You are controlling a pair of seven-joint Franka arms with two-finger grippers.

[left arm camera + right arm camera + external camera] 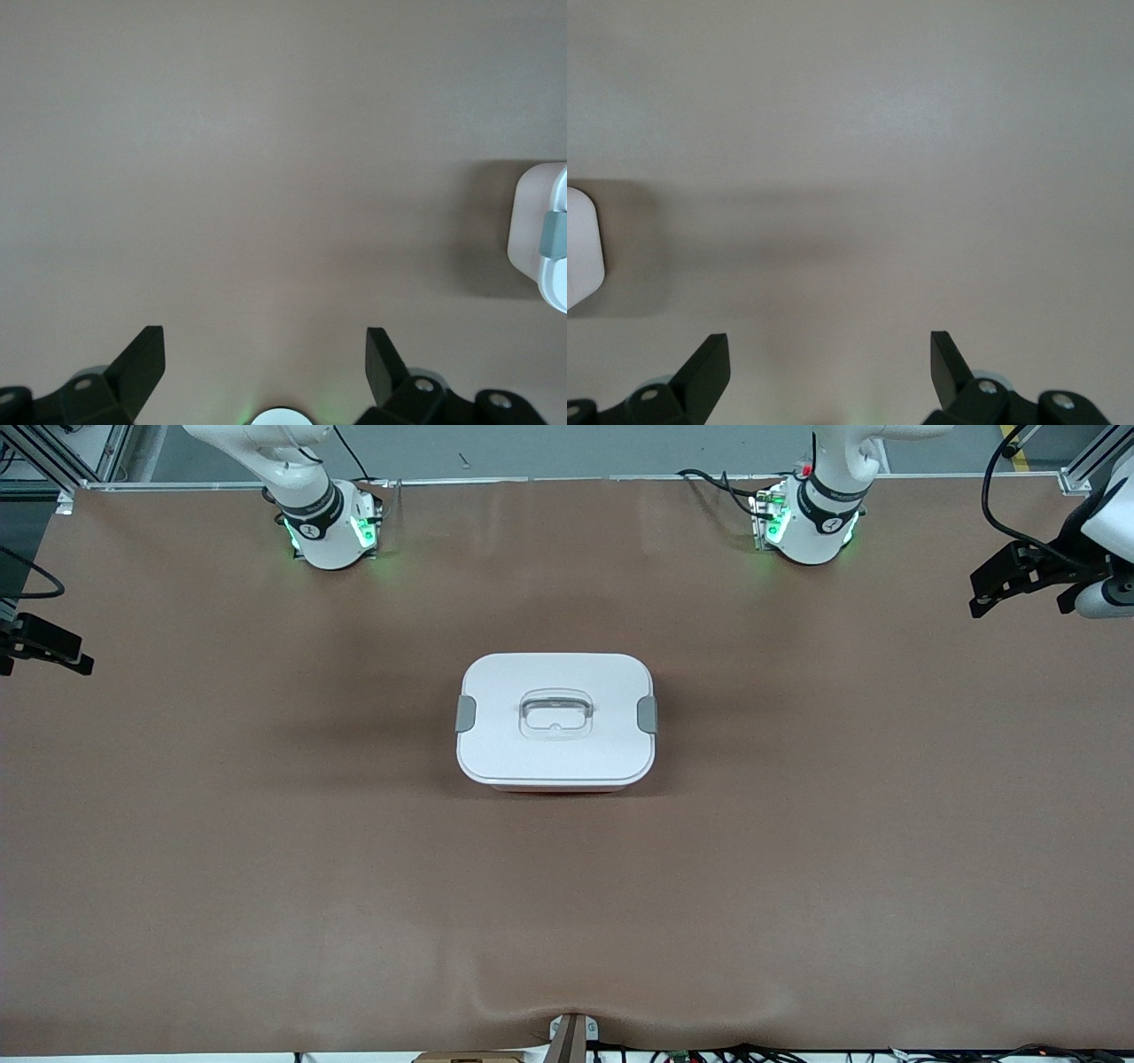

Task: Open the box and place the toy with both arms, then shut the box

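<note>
So nearest the front camera there's just bare brown table cover (266,921), a bit wrinkled along that edge, and then the box (556,722) sits pretty much dead centre of the table, about midway between the two arms' ends. It's the pale pink tub with the white lid (532,762) still on, lying flat, only a thin strip of pink peeking out under the lid's near edge. Both grey side clips are visible, one (465,714) facing the right arm's end and one (648,715) facing the left arm's end, and they look folded against the lid. The clear recessed handle (555,716) is in the middle of the lid. Can't spot the toy in any of the views. Farther from the camera, the two arm bases stand along the table's edge with green lights glowing, the right arm (323,518) and the left arm (815,514). Both arms are hanging out wide, well apart from the box. The left gripper (266,354) hovers over bare table toward the left arm's end, fingers (142,359) spread wide with nothing between them, and its wrist view catches just one end of the box with a clip. The right gripper (830,356) is the same deal over the right arm's end, fingers (709,363) wide apart and holding nothing, a corner of the tub at the edge of its view
</note>
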